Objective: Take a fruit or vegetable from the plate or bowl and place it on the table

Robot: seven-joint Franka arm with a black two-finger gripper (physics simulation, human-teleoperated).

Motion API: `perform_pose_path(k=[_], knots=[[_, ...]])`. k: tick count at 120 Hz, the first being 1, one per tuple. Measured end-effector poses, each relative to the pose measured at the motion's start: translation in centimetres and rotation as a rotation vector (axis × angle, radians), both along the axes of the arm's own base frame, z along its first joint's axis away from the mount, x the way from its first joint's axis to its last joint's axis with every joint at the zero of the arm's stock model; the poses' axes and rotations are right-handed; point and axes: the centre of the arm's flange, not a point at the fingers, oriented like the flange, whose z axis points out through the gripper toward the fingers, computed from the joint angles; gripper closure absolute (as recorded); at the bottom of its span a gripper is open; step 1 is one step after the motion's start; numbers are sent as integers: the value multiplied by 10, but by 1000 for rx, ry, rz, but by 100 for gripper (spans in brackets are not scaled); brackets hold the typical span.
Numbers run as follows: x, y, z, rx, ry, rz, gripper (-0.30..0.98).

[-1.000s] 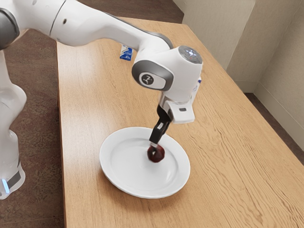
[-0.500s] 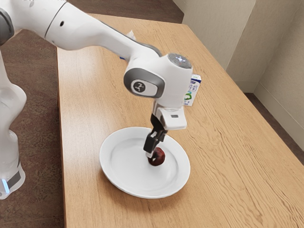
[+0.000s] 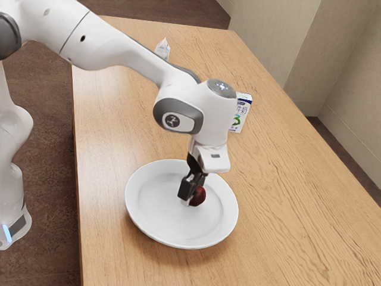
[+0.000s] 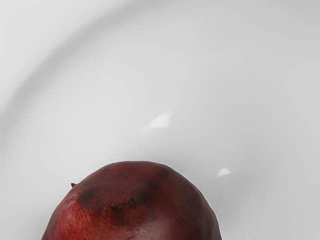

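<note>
Firstly, labels, with directions read as a clock face centred on the plate and twelve at the exterior view's top:

One milk-type carton, upright, at one o'clock, beyond the plate. White body, blue band near the top, blue Chinese characters partly hidden by the arm; below them a green curved mark resembling a "3". Brand too small to read.

One pale pack, pointed top, near twelve o'clock, at the counter's farther end. Lower part behind the arm; faint markings, illegible.

One round emblem, light on dark, on the arm's grey-capped joint; no word legible.

Containers: the plate, round, white, glossy, broad-rimmed, resting on the wooden counter. Contents: one round fruit, dark red with blackish mottling and a tiny dark nub, lying in the well, from the centre toward two o'clock.

One black hand, lowered over the plate, right at the fruit, on its ten o'clock side. Whether it is wide or gripping the fruit cannot be told.
</note>
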Motion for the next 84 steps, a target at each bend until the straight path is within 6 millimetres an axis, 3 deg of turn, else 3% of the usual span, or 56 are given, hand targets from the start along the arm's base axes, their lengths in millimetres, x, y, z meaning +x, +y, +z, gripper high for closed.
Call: perform_pose_path(k=[35, 49, 66, 74, 84], knots=[[5, 6, -9, -1, -6, 7, 0], [3, 7, -13, 0, -6, 6, 23], [2, 7, -14, -3, -28, 6, 32], [3, 4, 14, -19, -84, -1, 35], [12, -10, 88, -51, -196, -21, 35]])
